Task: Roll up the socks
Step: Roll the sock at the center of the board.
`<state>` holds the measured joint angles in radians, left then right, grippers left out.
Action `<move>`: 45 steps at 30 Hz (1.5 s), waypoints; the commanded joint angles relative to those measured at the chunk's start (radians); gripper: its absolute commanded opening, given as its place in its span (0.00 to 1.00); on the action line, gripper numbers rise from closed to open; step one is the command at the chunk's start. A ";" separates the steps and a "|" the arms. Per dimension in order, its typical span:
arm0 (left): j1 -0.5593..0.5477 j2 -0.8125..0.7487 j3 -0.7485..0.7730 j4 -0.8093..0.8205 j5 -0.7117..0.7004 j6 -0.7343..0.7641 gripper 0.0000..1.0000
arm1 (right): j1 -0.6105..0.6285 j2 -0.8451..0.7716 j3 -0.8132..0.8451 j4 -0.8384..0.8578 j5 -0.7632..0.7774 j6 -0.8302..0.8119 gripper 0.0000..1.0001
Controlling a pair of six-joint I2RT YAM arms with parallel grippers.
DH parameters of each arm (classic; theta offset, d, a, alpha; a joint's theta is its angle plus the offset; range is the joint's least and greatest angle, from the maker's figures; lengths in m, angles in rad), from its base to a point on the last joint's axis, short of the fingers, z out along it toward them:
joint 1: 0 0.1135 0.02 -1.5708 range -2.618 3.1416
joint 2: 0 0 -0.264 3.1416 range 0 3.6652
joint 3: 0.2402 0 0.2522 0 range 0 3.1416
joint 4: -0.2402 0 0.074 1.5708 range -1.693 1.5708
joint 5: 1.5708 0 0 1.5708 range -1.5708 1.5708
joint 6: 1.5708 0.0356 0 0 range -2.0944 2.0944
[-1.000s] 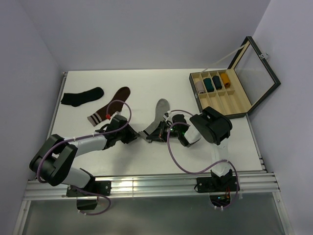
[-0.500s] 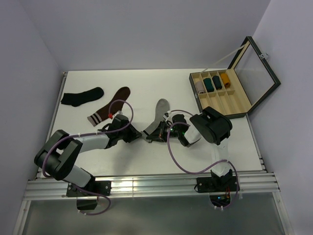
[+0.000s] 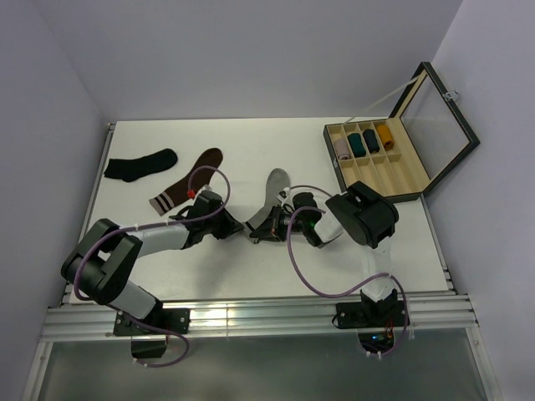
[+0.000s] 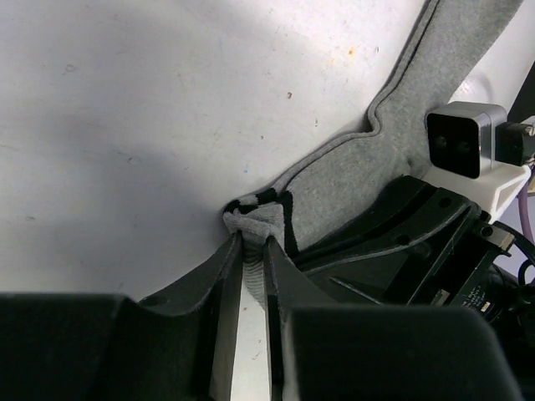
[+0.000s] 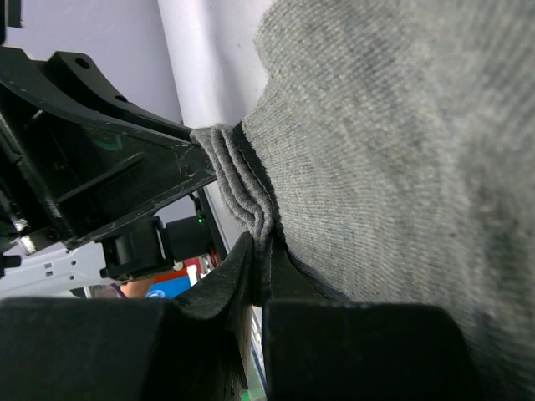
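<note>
Closing on the cuff: the L gripper [image 3: 238,227], reaching in from 9 o'clock, has narrowed its jaws over the last sec. It now pinches the striped cuff [image 4: 259,217] of the grey sock [image 3: 274,189], w/ fabric bunched at its tips. The R gripper [image 3: 267,230], in from 3 o'clock, is unchanged: clenched on the same cuff, a fold of knit nipped tight in its wrist view. The sock lies mid-table [image 3: 251,142], toe toward 12 and cuff toward 7, flat except at the cuff. For the task: both grippers appear to have the cuff secured, so rolling can prob. begin; no turn of fabric is wound yet. The pink sock lies rolled in the leftmost compartment of the box, not under the grey one. The black sock [image 3: 140,164] and brown sock [image 3: 191,180] rest close together toward 10 o'clock, the box [image 3: 405,180] at 2.
</note>
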<state>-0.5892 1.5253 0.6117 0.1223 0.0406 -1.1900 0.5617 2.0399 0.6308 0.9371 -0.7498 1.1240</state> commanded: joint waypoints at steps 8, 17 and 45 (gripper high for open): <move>-0.008 -0.040 0.056 -0.033 -0.016 0.015 0.23 | -0.006 0.008 0.018 -0.130 0.040 -0.061 0.04; -0.008 -0.042 0.049 -0.016 -0.004 -0.006 0.29 | -0.006 0.000 0.027 -0.162 0.046 -0.081 0.04; -0.008 0.024 0.080 0.036 -0.010 -0.033 0.27 | -0.006 0.008 0.047 -0.216 0.046 -0.107 0.04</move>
<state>-0.5907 1.5234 0.6487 0.0975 0.0338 -1.2003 0.5617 2.0350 0.6743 0.8448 -0.7723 1.0794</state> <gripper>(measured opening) 0.267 0.045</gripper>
